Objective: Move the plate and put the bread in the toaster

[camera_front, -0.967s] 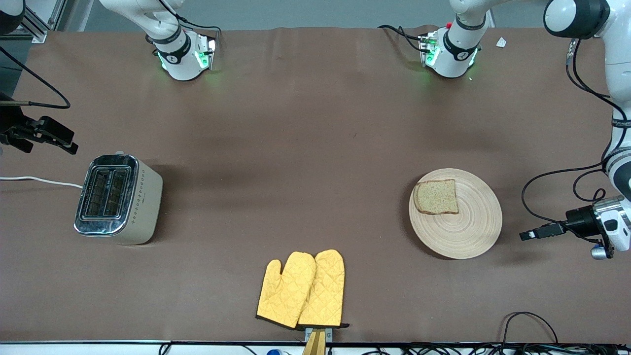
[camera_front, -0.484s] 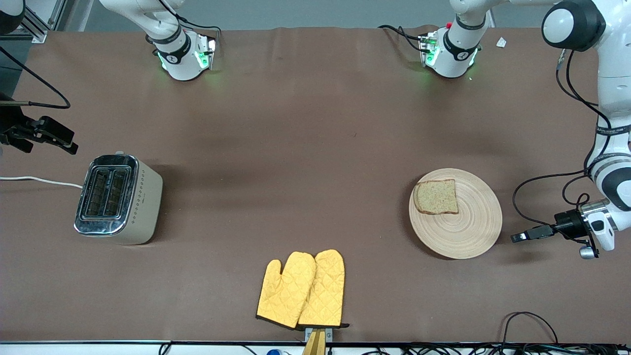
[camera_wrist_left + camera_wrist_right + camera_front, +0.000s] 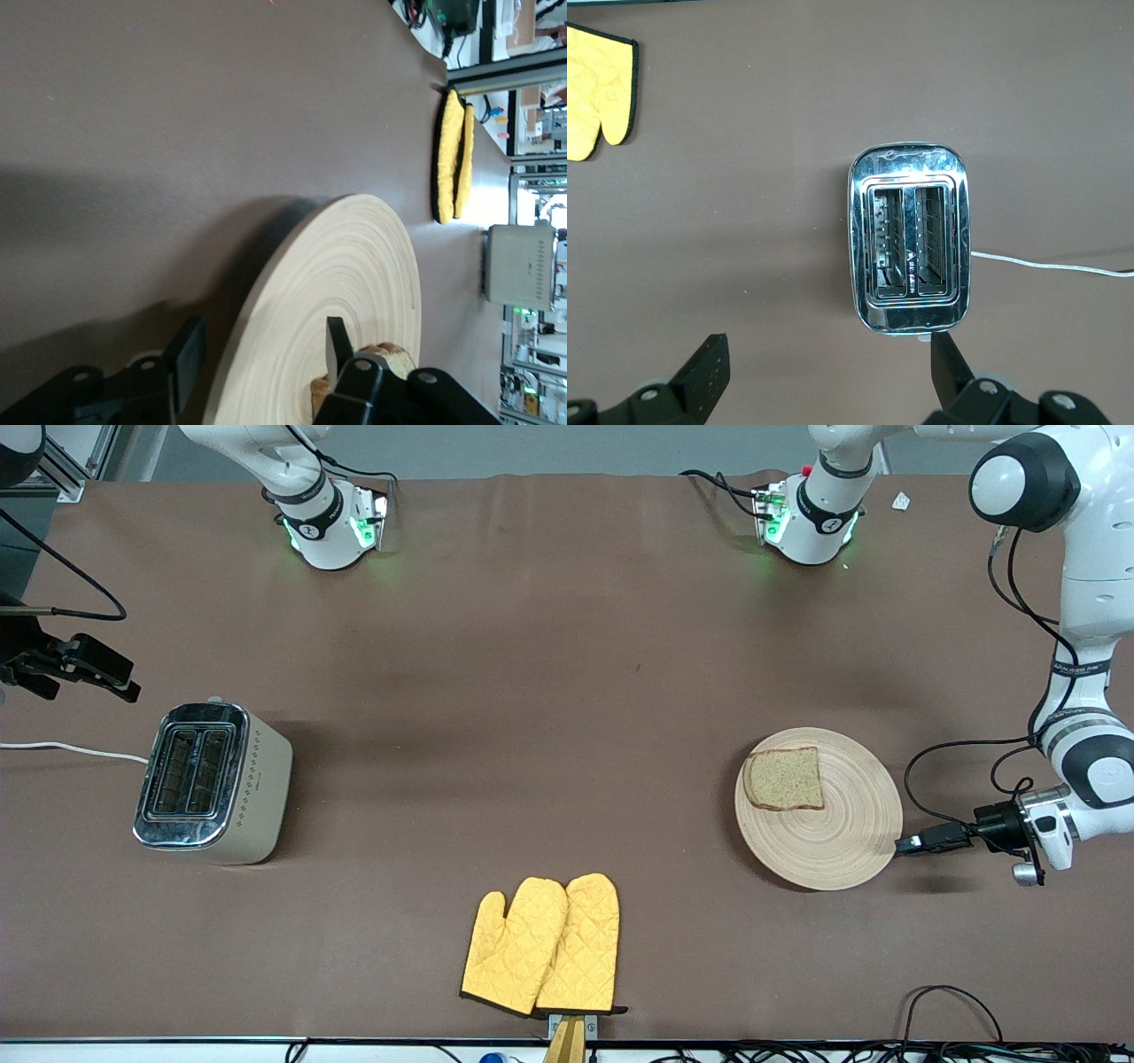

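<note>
The light-wood plate (image 3: pixel 833 841) lies toward the left arm's end of the table, with the brown bread (image 3: pixel 784 779) on its part nearest the middle of the table. My left gripper (image 3: pixel 900 844) is low at the plate's outer rim. In the left wrist view, the left gripper (image 3: pixel 261 354) stands open astride the plate (image 3: pixel 354 257) rim, one finger above it and one below, and the bread (image 3: pixel 394 359) shows past them. The cream and chrome toaster (image 3: pixel 211 781) stands toward the right arm's end. My right gripper (image 3: pixel 89 676) waits open above the table beside the toaster (image 3: pixel 908 239), nothing held.
A pair of yellow oven mitts (image 3: pixel 540 943) lies near the table's front edge, at the middle. The toaster's white cord (image 3: pixel 71 750) runs off the table's end. Black cables (image 3: pixel 952 1001) loop at the front edge near the left arm's end.
My left gripper has slid in toward the plate from the table's end until its fingers reach the rim. The right arm, plate, bread and toaster have not moved.
</note>
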`<action>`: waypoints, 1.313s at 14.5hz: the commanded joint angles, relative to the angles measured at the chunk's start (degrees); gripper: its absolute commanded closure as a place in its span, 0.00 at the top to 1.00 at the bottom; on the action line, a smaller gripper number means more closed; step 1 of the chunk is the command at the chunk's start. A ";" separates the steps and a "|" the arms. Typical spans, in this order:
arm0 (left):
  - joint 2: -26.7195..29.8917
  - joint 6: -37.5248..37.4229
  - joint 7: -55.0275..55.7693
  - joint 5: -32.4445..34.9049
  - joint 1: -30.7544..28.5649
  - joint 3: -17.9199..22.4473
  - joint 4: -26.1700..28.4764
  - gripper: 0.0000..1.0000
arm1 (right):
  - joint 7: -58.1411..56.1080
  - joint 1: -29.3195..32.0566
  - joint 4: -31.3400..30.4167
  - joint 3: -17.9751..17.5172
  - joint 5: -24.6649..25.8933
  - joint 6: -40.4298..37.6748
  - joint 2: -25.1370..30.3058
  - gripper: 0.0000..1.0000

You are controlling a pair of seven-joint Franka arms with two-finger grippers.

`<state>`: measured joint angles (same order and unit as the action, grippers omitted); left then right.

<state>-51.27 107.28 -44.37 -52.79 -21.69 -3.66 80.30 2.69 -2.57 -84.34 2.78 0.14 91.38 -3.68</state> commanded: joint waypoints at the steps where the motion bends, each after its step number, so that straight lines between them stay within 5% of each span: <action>1: -0.84 -1.64 -3.78 -0.56 -0.01 0.05 -1.02 0.55 | 0.57 0.37 0.93 -0.32 -0.14 -0.24 -0.45 1.00; 9: -1.55 -3.48 -6.79 4.78 0.25 0.06 -0.93 0.36 | 0.21 0.81 0.41 -0.15 -2.07 -0.59 -0.88 1.00; 19: -1.90 -5.51 -6.61 9.63 0.69 0.14 -0.94 0.14 | 1.00 -1.38 -0.73 -0.32 -8.32 3.61 -9.40 1.00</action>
<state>-52.72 103.04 -50.65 -44.22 -21.16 -3.62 80.27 2.69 -3.14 -84.63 2.59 -7.22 93.12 -12.17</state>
